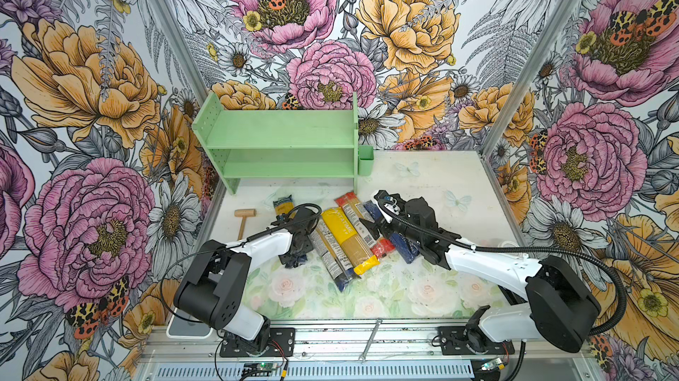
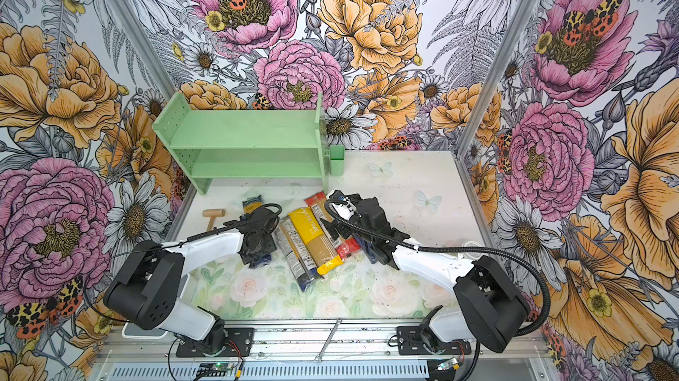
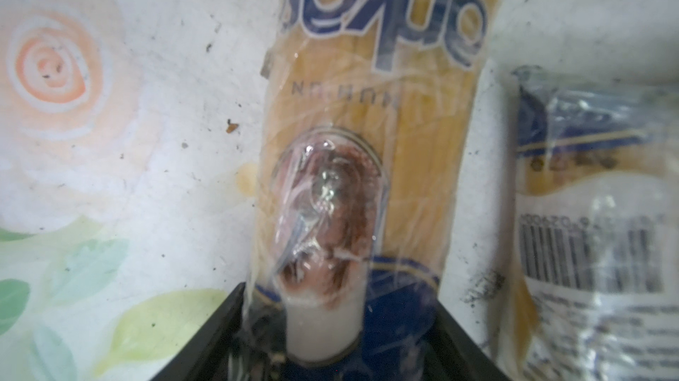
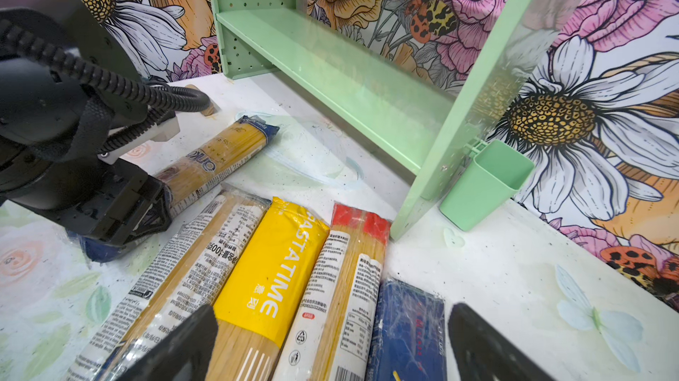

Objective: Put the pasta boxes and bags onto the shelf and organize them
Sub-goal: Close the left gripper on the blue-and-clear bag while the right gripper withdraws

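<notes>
The mint-green shelf (image 1: pixel 279 140) (image 2: pixel 242 140) (image 4: pixel 330 67) stands at the back with both tiers bare. A clear spaghetti bag with dark blue ends (image 3: pixel 371 96) (image 4: pixel 216 159) lies on the table. My left gripper (image 3: pixel 341 298) (image 1: pixel 294 250) is down over the bag's near blue end, with a jaw against each side. Beside it lie another clear bag (image 4: pixel 176 272), the yellow bag (image 1: pixel 345 239) (image 4: pixel 272 272), the red-ended bag (image 4: pixel 345 287) and the dark blue box (image 4: pixel 408 324). My right gripper (image 4: pixel 330 346) (image 1: pixel 371 228) hangs open just above these, holding nothing.
A small wooden mallet (image 1: pixel 243 219) lies left of the packs. A green cup (image 1: pixel 365 160) hangs on the shelf's right side panel. A metal wrench (image 1: pixel 369 340) rests on the front rail. Flowered walls close in the table on three sides.
</notes>
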You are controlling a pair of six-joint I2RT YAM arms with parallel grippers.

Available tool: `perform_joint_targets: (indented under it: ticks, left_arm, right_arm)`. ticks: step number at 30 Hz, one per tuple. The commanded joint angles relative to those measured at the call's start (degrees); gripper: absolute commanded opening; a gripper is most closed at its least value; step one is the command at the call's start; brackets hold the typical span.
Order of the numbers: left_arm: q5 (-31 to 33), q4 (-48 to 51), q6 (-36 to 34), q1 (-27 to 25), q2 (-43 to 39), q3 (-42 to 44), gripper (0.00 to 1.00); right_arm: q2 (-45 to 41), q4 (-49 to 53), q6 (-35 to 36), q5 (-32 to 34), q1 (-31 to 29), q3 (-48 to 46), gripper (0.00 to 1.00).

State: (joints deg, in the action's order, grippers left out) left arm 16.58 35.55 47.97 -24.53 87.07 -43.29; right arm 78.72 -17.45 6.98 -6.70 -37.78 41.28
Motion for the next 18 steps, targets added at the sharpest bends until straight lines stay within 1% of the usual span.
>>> perform_joint_targets:
  ticks: [1, 6, 8, 12, 14, 18]
  left_arm:
    - [-0.9, 1.0, -0.2, -0.1, 2.3, 0.9, 0.64]
    - [-1.3, 1.1, -0.7, 0.0, 2.4, 0.8, 0.58]
    - [-1.7, 1.1, -1.0, 0.3, 2.6, 0.7, 0.51]
    - [-2.0, 1.1, -0.8, 0.3, 2.2, 0.9, 0.45]
    - [-2.1, 1.0, -0.8, 0.4, 2.2, 1.0, 0.38]
    - [-2.7, 1.0, -1.3, 0.6, 2.2, 0.9, 0.28]
  right_arm:
    - [-1.3, 0.1, -0.4, 1.5, 0.2, 0.6, 1.0]
    - [-3.1, 0.2, -0.6, 2.1, 0.3, -0.2, 0.99]
    - [-3.7, 0.8, -0.4, 2.0, 0.3, -0.4, 0.99]
    - [-4.5, 2.0, 0.1, 2.0, 0.3, -0.3, 0.99]
    - [-4.6, 2.4, 0.3, 2.3, 0.4, -0.1, 1.0]
    - [-4.7, 2.7, 0.3, 2.5, 0.4, 0.2, 1.0]
